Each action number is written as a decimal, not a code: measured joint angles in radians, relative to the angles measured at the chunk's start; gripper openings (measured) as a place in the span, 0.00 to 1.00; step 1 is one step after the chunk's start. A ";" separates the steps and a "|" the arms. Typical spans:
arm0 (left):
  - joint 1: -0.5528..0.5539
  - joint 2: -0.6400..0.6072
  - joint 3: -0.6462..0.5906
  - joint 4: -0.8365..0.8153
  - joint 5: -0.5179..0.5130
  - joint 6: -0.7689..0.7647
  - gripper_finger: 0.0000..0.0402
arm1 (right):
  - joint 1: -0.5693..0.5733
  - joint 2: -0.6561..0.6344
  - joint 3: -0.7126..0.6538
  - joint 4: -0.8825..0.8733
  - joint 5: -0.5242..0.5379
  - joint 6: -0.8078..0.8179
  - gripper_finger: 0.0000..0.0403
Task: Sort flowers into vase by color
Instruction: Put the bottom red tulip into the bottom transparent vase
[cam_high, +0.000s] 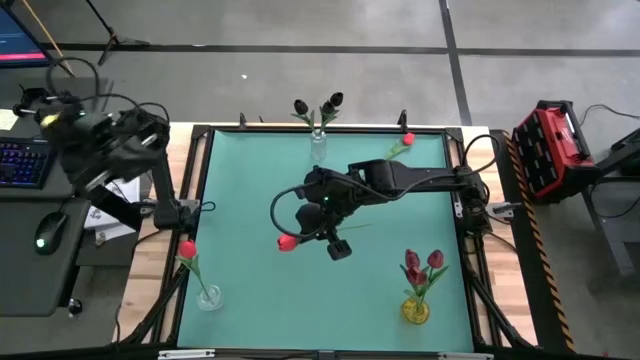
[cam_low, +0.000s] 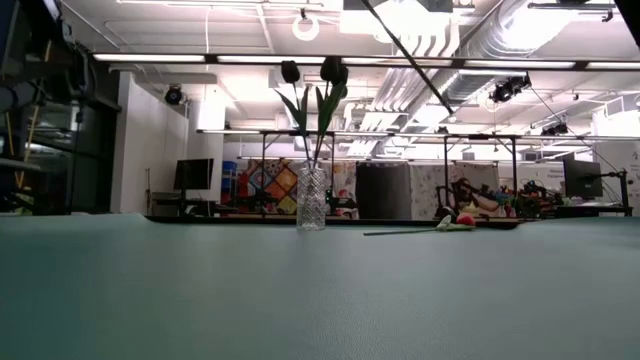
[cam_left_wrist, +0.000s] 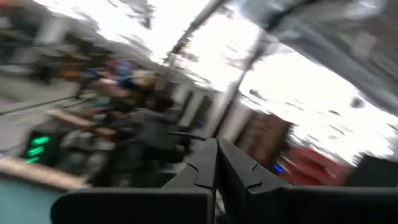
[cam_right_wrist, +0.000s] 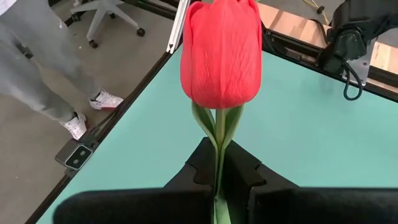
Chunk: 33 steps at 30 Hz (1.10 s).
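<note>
My right gripper (cam_high: 308, 234) hangs over the middle of the table, shut on a red tulip whose head (cam_high: 288, 242) points toward the table's left. In the right wrist view the head (cam_right_wrist: 221, 53) stands just past the fingers. A clear vase (cam_high: 318, 148) at the far edge holds black tulips (cam_low: 315, 72). Near the left corner a clear vase (cam_high: 208, 296) holds one red tulip (cam_high: 187, 250). A yellow vase (cam_high: 416, 311) near the right holds dark pink tulips (cam_high: 424, 262). Another red tulip (cam_high: 402, 143) lies flat at the far right. My left gripper (cam_left_wrist: 217, 165) is shut and raised beyond the table's left edge. My right gripper pinches the red tulip's green stem (cam_right_wrist: 218, 163) between its two fingers, just below the head and leaves. The fingers lie along the stem, and the head sticks out beyond the fingertips. The tulip is lifted clear of the table.
Bare teal table (cam_high: 250, 290) lies between the three vases. The lying tulip (cam_low: 440, 227) rests to the right of the black-tulip vase (cam_low: 312, 198). A person's legs (cam_right_wrist: 43, 74) and an office chair (cam_right_wrist: 112, 15) stand beyond the table's edge. A desk with keyboard (cam_high: 22, 162) is at the left.
</note>
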 joint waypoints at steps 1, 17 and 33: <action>-0.009 0.022 0.033 -0.070 0.038 -0.037 0.00 | 0.000 0.000 0.000 0.000 0.000 0.000 0.00; 0.434 0.374 0.261 -0.738 0.980 -0.808 0.00 | -0.001 0.000 0.001 0.000 -0.010 0.084 0.00; 0.542 0.412 0.261 -1.195 1.578 -1.559 0.00 | -0.002 0.000 0.001 -0.075 -0.010 0.108 0.00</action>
